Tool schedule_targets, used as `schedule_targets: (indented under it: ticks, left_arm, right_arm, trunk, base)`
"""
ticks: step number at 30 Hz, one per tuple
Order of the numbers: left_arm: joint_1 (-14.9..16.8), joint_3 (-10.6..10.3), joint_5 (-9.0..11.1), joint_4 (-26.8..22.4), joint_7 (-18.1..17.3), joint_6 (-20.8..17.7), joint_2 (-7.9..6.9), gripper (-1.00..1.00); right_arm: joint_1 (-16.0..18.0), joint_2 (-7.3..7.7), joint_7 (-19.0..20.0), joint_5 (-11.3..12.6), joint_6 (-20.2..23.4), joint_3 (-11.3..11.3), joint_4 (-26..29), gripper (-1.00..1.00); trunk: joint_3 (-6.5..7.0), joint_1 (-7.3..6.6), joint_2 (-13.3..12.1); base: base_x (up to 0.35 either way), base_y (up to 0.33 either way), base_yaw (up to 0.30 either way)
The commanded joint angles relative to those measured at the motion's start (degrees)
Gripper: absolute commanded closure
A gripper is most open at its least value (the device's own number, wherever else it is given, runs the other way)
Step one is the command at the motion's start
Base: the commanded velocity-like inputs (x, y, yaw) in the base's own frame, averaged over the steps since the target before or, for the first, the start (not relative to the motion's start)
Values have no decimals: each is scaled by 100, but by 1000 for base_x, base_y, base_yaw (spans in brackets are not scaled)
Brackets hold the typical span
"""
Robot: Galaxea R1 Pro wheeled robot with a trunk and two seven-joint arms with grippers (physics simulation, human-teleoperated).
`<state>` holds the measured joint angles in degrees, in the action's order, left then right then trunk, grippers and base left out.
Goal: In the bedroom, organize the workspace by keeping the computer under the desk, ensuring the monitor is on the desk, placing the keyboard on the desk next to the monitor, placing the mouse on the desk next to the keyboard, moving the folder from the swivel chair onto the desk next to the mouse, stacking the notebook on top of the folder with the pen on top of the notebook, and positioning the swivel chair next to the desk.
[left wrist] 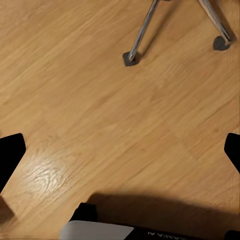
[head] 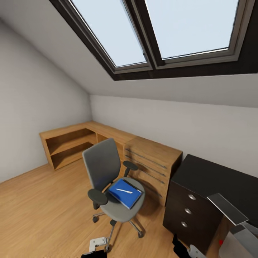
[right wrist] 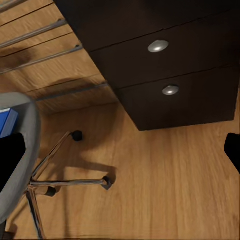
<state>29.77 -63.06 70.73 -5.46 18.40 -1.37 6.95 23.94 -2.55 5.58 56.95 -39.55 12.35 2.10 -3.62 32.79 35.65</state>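
Lying flat on the seat of the swivel chair [head: 107, 175], the folder [head: 125, 193] has its long axis running diagonally across the cushion, one short end toward the backrest and the other toward the seat's front corner nearest the desk [head: 215, 179]; a corner of its blue also shows in the right wrist view, at the seat's edge. A thin pale stick, likely the pen [head: 124, 190], rests on the blue cover, lying roughly along the folder's long axis. Whether the notebook is under it I cannot tell. Seat and folder sit low and well apart from the glossy black top, so I judge the folder must be lifted off and carried across to the desk. The chair stands on the wooden floor [left wrist: 100, 125] in front of the light wooden drawer unit [head: 154, 157], left of the desk's black drawers [head: 186, 211], its back toward the corner shelves [head: 68, 147]. Both arms hang low, probably tucked for driving: the left gripper [left wrist: 120, 150] looks down on bare floor near a castor, its fingertips at the frame's two sides, so spread wide and empty; the right gripper [right wrist: 120, 150] likewise stands wide with nothing between, facing the drawer knobs [right wrist: 158, 46].
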Motion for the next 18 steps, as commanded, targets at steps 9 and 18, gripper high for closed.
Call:
schedule_targets:
  ticks: [9,18]
  left_arm:
    - [5,-46,36,-8,34,-13,-1,-100]
    - [4,-41,37,-8,34,-20,-4,-100]
  right_arm:
    - [5,0,57,62,-10,13,-8,-100]
    - [5,0,59,62,-6,13,-8,-100]
  trunk:
    - [-39,2,10]
    - [-67,2,10]
  base:
    - [0,0,271]
    - [0,0,271]
